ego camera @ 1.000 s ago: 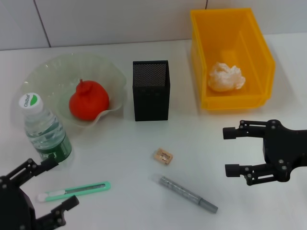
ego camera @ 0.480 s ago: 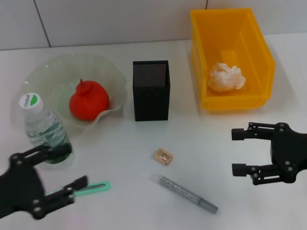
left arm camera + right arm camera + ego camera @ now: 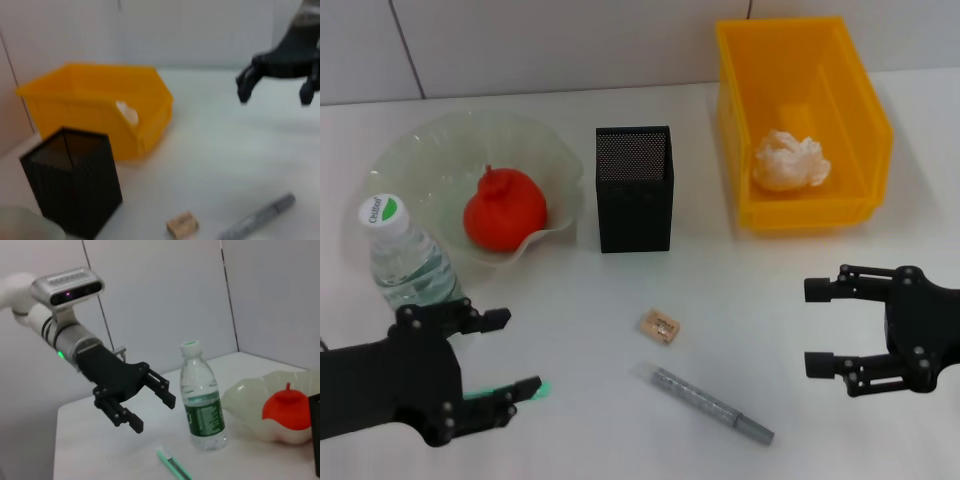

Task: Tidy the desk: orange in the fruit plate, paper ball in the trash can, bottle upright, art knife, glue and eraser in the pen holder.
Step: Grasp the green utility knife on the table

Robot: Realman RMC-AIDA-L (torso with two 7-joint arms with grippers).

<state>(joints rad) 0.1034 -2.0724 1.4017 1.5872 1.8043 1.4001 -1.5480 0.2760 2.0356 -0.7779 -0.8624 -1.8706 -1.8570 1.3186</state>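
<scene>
Head view has my left gripper (image 3: 505, 352) low over the near left of the white tabletop (image 3: 740, 300), jaws spread wide, above the green art knife (image 3: 510, 391), whose tip alone shows past my fingers; I cannot tell whether I touch it. My right gripper (image 3: 818, 327) hangs at the right, jaws open and empty, in front of the yellow trash can (image 3: 735, 120), where the paper ball (image 3: 791, 160) lies. The orange (image 3: 504, 209) sits in the fruit plate (image 3: 420, 160), and the bottle (image 3: 405, 260) stands upright just beside the plate's near rim, close behind my left gripper. The black pen holder (image 3: 634, 188) stands between plate and trash can. In front of it the eraser (image 3: 660, 325) lies on the tabletop, with a grey glue stick (image 3: 710, 404) lying flat just beyond it toward me.
</scene>
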